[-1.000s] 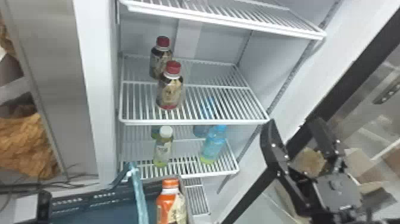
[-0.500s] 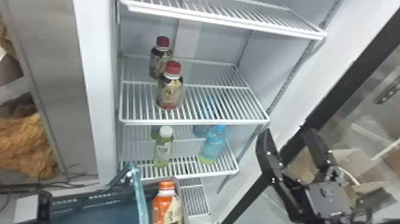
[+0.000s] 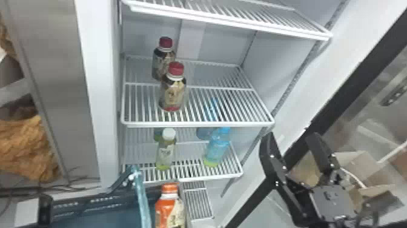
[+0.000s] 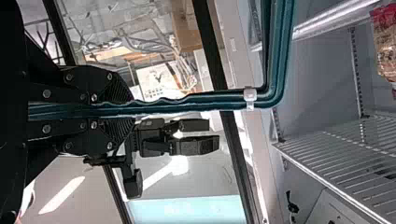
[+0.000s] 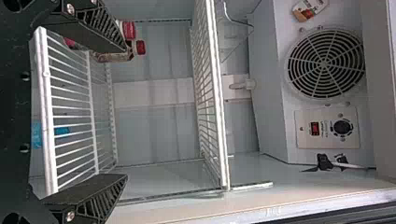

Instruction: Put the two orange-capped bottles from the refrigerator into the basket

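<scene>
Orange-capped bottle (image 3: 169, 210) upright, cap topmost, long axis near-vertical; right gripper (image 3: 290, 137) spread wide, empty; left gripper (image 4: 126, 109) clamping basket rim (image 4: 201, 102)

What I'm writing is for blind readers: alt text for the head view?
An orange-capped bottle in the blue basket; behind, refrigerator shelves hold red-capped bottles and, lower, white-capped and blue bottles; the right gripper, open, at right.

Right of 2 obstructing red-capped bottles (image 3: 173, 91), the shelf (image 3: 230, 124) offers room.
</scene>
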Controlling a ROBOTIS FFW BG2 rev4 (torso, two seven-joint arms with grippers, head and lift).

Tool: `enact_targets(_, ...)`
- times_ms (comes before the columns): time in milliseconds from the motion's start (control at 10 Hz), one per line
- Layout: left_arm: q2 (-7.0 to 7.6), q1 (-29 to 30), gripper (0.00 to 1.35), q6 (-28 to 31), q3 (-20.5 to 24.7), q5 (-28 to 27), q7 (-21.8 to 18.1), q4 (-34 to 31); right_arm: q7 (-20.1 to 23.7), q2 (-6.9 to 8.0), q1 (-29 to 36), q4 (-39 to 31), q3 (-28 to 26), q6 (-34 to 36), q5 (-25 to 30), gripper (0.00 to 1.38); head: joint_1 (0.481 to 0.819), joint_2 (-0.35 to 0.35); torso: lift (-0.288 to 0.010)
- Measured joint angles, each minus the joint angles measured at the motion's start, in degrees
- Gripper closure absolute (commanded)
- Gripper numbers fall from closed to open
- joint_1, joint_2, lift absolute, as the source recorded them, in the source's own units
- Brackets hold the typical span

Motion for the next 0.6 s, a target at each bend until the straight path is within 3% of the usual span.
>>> enact_targets(600,0.00,0.0,1.20,0.0,0.0,0.0,0.0,0.0,0.0,0.00,0.0,0.0,0.0,0.0,0.2,0.10,0.695,-0.350,-0.040)
